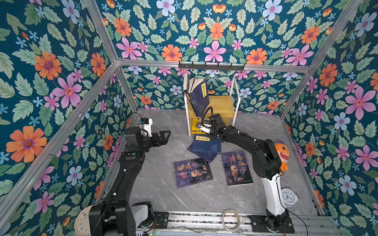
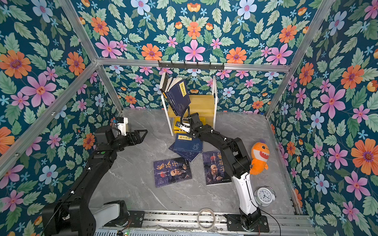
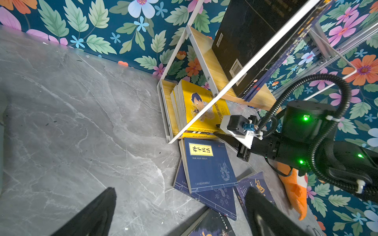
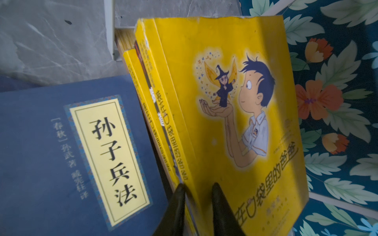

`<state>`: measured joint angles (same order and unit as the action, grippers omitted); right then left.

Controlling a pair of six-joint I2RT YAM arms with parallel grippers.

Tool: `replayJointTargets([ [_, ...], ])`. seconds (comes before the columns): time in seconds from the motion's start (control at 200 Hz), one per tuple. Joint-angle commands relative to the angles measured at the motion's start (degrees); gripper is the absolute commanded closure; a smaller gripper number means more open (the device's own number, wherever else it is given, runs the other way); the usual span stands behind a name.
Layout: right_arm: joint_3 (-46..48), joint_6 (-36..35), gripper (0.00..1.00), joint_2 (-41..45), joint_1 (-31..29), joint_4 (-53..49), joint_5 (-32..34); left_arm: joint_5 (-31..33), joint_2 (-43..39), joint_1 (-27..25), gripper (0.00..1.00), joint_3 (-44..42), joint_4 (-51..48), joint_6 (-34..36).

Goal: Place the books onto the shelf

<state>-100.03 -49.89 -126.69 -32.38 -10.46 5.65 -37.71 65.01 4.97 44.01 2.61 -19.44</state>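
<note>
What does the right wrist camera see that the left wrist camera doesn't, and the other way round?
Only the right wrist view: the right fingers clamped on the edge of the yellow cartoon book, and the tiny fairy on its cover.

Only the left wrist view: the shelf with its upper tier, dark books leaning there, the orange plush toy, the right arm, and the left fingers spread wide.

Both: the navy book with its yellow label, the yellow books, the grey table, the floral wall.
</note>
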Motion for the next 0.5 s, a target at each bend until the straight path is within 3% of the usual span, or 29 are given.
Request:
replayJointTargets([
  [0.0,-0.4,0.3,0.76,-0.2,0.2,0.3,-0.6,-0.6,0.1,0.0,0.0,0.2,0.9,0.7],
  [0.495,-1.8,1.3,0.81,-0.5,0.3,-0.7,-1.3,-0.5,0.4,0.1,0.0,0.1,0.8,0.9],
])
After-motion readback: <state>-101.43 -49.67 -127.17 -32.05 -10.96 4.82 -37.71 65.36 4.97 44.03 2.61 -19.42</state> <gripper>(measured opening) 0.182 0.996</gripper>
